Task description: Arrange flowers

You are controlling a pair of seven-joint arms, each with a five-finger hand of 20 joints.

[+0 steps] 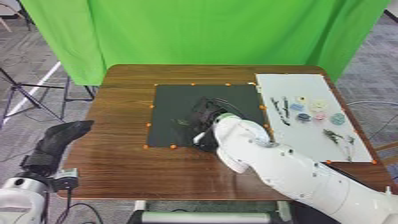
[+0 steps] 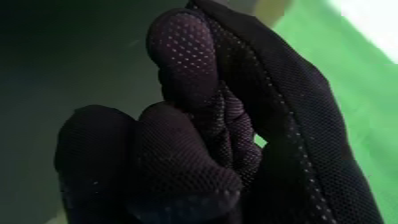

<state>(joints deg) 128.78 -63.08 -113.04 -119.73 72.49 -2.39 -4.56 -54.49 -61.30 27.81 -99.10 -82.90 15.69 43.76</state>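
Black mat (image 1: 171, 107) under my right robot hand (image 1: 207, 117), folks, thumb and finger drawn together! Flowers (image 1: 338, 119) lie to its right on white board (image 1: 289, 85); left robot hand (image 1: 62, 136) relaxed, well apart.

Perhaps six blooms (image 1: 338, 119) and four stems (image 1: 285, 108), two mats (image 1: 167, 134)

Bright head view, dimmer wrist view
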